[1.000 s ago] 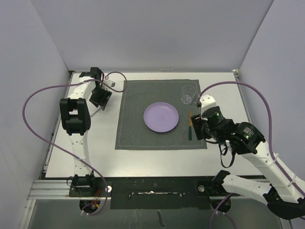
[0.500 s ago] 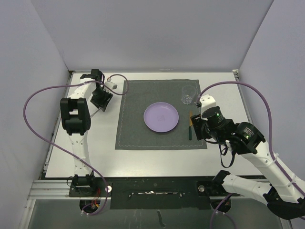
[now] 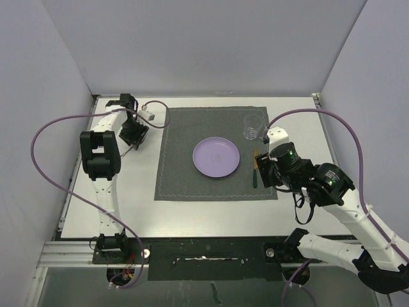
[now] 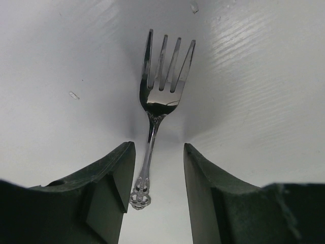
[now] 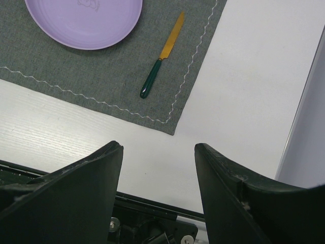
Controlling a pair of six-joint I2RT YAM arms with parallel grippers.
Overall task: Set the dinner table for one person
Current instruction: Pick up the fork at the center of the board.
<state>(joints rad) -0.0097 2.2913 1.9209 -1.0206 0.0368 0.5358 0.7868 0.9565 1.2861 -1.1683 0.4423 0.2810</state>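
A silver fork [image 4: 160, 96] lies flat on the white dinner table [image 4: 264, 76], tines pointing away from me. My left gripper [image 4: 159, 152] is open and low over the table. Its jaws stand on either side of the fork's ornate handle end, which lies close to the left finger [image 4: 114, 173]. In the top view the left gripper [image 3: 132, 139] is at the far left, beside the dark grey placemat [image 3: 185, 166]. My right gripper [image 5: 159, 152] is open and empty, raised above the table near the placemat's right corner [image 3: 271, 178].
On the placemat [image 5: 101, 76] sit a purple plate [image 3: 216, 157], a clear glass [image 3: 254, 128] at the far right, and a knife [image 3: 255, 169] with a green handle and yellow blade right of the plate. The plate [image 5: 84, 18] and knife [image 5: 161, 58] also show in the right wrist view.
The left gripper has come down slightly over the fork. The right arm, plate, glass and knife have not moved.
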